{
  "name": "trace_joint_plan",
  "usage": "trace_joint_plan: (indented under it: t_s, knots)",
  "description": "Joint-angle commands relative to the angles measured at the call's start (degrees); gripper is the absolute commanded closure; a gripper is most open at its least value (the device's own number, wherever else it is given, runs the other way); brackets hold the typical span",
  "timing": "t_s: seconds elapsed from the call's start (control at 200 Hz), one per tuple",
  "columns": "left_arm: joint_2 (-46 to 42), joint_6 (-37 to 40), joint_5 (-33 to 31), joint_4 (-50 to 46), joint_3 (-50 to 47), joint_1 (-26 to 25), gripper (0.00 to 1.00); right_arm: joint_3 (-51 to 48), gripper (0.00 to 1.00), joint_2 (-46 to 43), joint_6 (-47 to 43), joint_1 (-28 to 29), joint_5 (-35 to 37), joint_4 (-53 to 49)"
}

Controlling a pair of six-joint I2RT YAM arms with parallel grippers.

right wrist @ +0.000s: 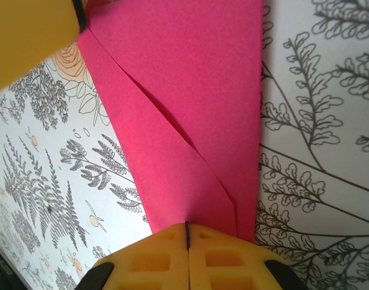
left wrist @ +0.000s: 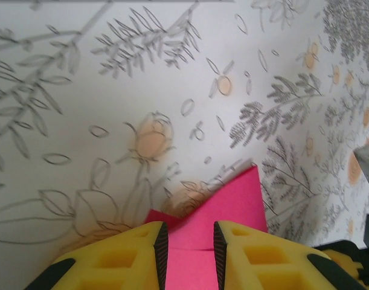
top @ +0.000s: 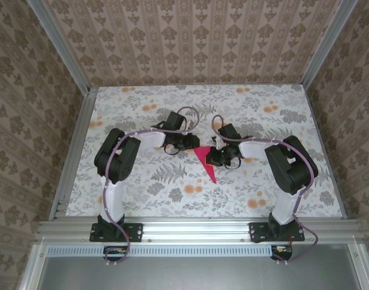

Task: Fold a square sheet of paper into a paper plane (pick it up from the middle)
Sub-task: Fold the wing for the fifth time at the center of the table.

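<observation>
The square sheet of paper (top: 205, 164) is bright pink and folded into a slim pointed paper plane shape. It lies on the flowered table between the two grippers, tip toward the near edge. My left gripper (top: 185, 145) is at its wide far end. Its jaws (left wrist: 188, 232) stand a little apart, with the flat pink paper (left wrist: 232, 205) showing in the gap and a corner lifted off the table. My right gripper (top: 219, 158) is at the paper's right side. In the right wrist view its fingers (right wrist: 188, 226) are shut, tips against the layered pink paper (right wrist: 190, 90). A yellow left finger (right wrist: 27, 36) shows at top left.
The flowered tablecloth (top: 172, 115) covers the table. Aluminium rails (top: 72, 151) run along the left, right and near edges, and wallpapered walls stand behind. Both arms bend inward toward the middle.
</observation>
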Motion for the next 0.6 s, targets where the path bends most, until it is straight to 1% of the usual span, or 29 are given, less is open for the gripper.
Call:
trace_joint_plan:
  t_s: [0.0,0.38,0.595]
  knots:
    - [2.0,1.6,-2.5,-3.3,1.6,1.0,0.71,-3.8,0.93,4.9,-2.0,0.2,5.9,-5.6]
    - [4.3,1.8,-2.9,-4.0,1.1,1.3,0.71,-3.8,0.93,3.5,-1.6,0.1,5.3,-5.1]
    - [4.6,4.3,-3.7,-2.6,-0.4,1.5,0.71,-3.5,0.93,3.4,-1.2,0.1,4.4,-4.6]
